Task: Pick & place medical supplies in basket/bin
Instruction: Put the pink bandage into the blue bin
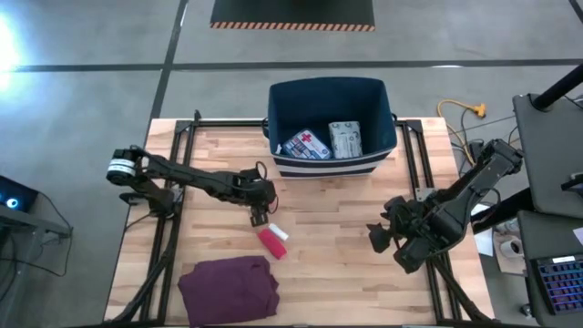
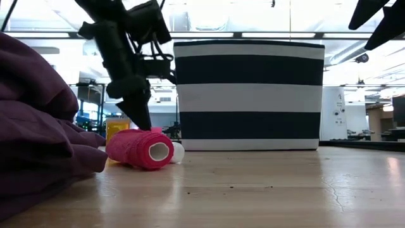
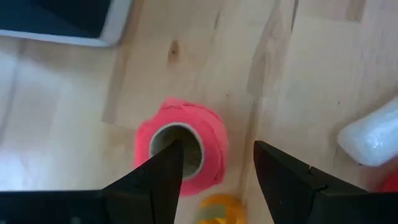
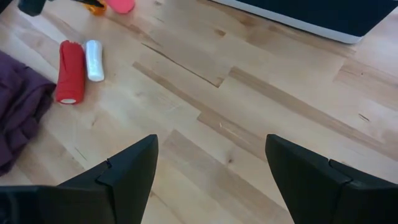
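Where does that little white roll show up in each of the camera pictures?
High view: the white roll lies mid-table, beside the red roll.
Low view: it peeks out from behind the red roll.
Left wrist view: at the right edge.
Right wrist view: upper left, beside the red roll.
Shared landmark: the striped navy bin.

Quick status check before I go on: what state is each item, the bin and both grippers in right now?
Left gripper: open, one finger over the pink roll's core.
Right gripper: open, empty, above bare table.
Pink roll: upright on the table, not gripped.
Red roll: lying on its side.
White roll: lying beside the red roll.
Bin: upright, open-topped.
Blue pouch: inside bin.
Printed packet: inside bin.
Maroon cloth: folded on the table.
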You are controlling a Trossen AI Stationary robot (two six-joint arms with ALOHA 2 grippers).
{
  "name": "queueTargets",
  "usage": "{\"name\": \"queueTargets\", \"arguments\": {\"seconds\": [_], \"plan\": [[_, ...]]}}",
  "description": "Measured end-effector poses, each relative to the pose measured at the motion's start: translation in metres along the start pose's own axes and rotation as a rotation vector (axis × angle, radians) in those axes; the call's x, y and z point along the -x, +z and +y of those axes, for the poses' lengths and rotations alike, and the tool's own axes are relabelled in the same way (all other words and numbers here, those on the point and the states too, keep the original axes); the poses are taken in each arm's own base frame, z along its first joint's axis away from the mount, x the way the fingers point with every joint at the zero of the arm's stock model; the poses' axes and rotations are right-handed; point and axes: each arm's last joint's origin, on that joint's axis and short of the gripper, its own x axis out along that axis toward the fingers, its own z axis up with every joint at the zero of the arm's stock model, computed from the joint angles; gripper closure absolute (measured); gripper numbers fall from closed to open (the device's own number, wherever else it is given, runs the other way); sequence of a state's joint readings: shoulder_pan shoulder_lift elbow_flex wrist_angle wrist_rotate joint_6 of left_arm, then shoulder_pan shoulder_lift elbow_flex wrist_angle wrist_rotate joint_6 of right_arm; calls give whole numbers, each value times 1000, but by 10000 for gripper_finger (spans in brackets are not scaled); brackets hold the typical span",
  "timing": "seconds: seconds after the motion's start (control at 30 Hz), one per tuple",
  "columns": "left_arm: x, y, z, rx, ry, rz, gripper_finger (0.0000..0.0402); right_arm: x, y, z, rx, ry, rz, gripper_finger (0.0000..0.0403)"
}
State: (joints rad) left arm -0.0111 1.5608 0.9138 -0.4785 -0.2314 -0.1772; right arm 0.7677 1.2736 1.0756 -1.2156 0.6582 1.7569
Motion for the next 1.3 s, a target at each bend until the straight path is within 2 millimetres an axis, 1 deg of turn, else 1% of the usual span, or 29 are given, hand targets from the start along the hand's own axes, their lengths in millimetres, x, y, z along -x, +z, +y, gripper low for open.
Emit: {"name": "queueTargets", "arguments": {"seconds": [0.2,0.3,0.4,0.63,0.7,0.87,0.93,0.97,1.03,1.13,1.2,1.3], "plan": [[-14,-2,-4,1,-10,39,223,0,0,0,3,-1,0,121],[-19,-1,-5,1,-7,37,233,0,0,0,4,-2,0,122],[-20,0,-5,10,-4,33,257,0,0,0,4,-2,1,122],[-19,1,-5,17,-2,17,345,0,0,0,5,-4,2,131],[-19,1,-5,27,-3,17,363,0,0,0,5,-4,2,134],[-19,2,-5,67,0,12,369,0,0,-1,7,-6,2,141],[-15,5,-8,66,-7,-3,370,0,0,-1,10,-6,2,143],[-11,9,-10,68,-12,-22,371,0,0,-1,11,-6,2,144],[5,21,-15,82,-34,-84,376,0,0,-1,15,-7,2,147],[41,48,-21,111,-88,-230,380,0,0,-1,20,-7,2,150],[72,66,-25,120,-127,-332,381,0,0,-1,32,-6,2,152],[129,95,-26,150,-154,-530,383,0,0,-1,40,-5,2,154]]}}
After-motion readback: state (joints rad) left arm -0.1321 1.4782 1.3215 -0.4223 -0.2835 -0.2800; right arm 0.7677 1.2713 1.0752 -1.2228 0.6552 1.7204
